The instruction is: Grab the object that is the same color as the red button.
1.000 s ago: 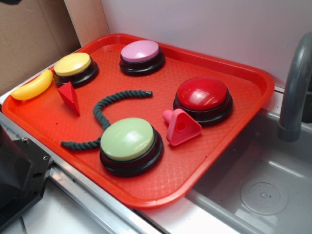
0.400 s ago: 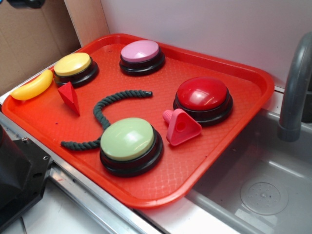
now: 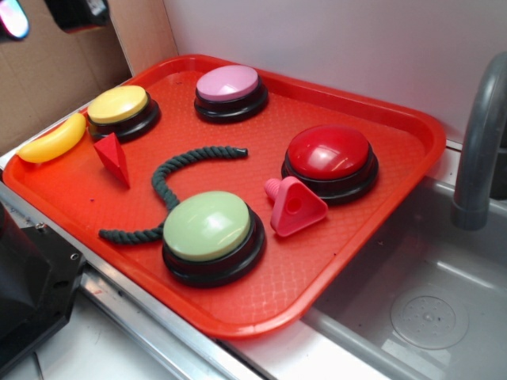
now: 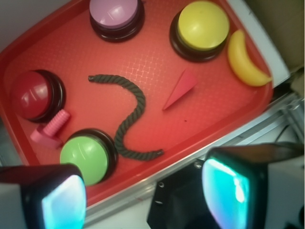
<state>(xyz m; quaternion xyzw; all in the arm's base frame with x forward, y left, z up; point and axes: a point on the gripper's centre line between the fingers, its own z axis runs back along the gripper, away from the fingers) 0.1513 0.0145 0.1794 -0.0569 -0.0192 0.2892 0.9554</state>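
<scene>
Pincer (image 4: 143,191): two fingers (image 4: 62,195) with glowing teal pads fill the bottom of the wrist view, spread wide with nothing between them; in the exterior view the fingertips, one with its pad glowing, show at the upper left corner, high above the tray.

Tray (image 3: 348,273): red, textured, carrying everything; a grey sink lies at the lower right of the exterior frame.

Green button (image 3: 207,227): nearest dome, lower centre, with the dark rope (image 3: 170,186) curling from its left side up toward mid-tray.

Pink triangular piece (image 3: 295,206): just right of the green button, against the base of the red button (image 3: 329,154).

Red wedge (image 3: 112,157): the colour match for the red button, lying free on the tray at mid-left, just below the yellow button (image 3: 119,107) and near the yellow banana (image 3: 51,141); in the wrist view it sits right of centre (image 4: 181,88), tip pointing lower left.

Pink button (image 3: 228,85): farthest, top centre.

Step in hand: approach; the target is untouched and the pincer is well apart from it.

Next move: likely centre over the wedge, turn the fingers to span its narrow faces, then descend, keeping off the yellow button's base and the banana; the sloped sides may slip when squeezed.
</scene>
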